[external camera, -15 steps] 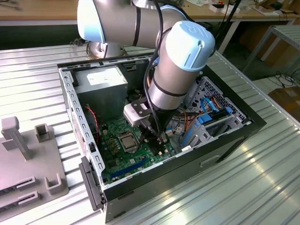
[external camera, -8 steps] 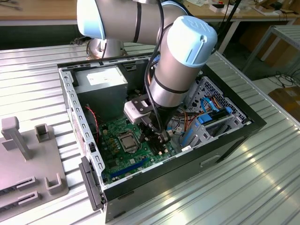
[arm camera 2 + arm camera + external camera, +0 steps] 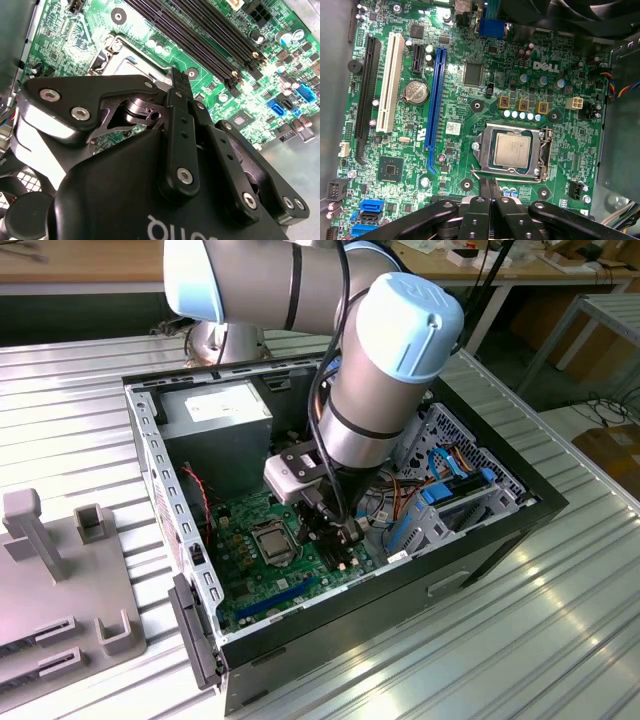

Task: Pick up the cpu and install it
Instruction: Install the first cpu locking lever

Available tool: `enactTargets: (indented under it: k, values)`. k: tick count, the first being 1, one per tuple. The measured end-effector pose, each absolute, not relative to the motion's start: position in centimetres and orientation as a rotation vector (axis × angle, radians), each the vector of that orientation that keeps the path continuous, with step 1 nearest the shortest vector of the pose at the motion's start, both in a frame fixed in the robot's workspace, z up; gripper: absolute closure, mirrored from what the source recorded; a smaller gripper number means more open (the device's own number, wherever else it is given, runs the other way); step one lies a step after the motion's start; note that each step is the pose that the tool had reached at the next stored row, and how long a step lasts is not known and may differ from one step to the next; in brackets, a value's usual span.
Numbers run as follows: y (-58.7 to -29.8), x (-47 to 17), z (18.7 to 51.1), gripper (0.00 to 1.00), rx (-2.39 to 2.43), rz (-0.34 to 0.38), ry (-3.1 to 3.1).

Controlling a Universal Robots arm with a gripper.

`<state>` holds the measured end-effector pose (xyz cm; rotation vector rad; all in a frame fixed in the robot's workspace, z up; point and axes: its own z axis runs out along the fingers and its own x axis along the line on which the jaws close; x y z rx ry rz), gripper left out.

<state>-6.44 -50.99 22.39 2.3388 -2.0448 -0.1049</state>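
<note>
First wrist view, end effector (image 3: 489, 186) closed (empty), beside socketed cpu (image 3: 512, 150)

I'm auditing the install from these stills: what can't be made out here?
1. Second wrist view: the gripper body covers most of the socket, hiding its contents.
2. First wrist view: the cpu lies in the socket, but its lettering is too small to read.
3. Exterior view: the arm hides part of the board.

Silver arm (image 3: 375, 390) with pale-blue caps (black cable alongside), black screwed claw (image 3: 490, 186).
</note>
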Motion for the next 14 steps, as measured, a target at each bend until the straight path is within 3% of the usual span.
enactTargets:
  k: [14]
  values:
    - [-50.99,-7.04,22.38,0.89,2.339,-0.105,-2.045]
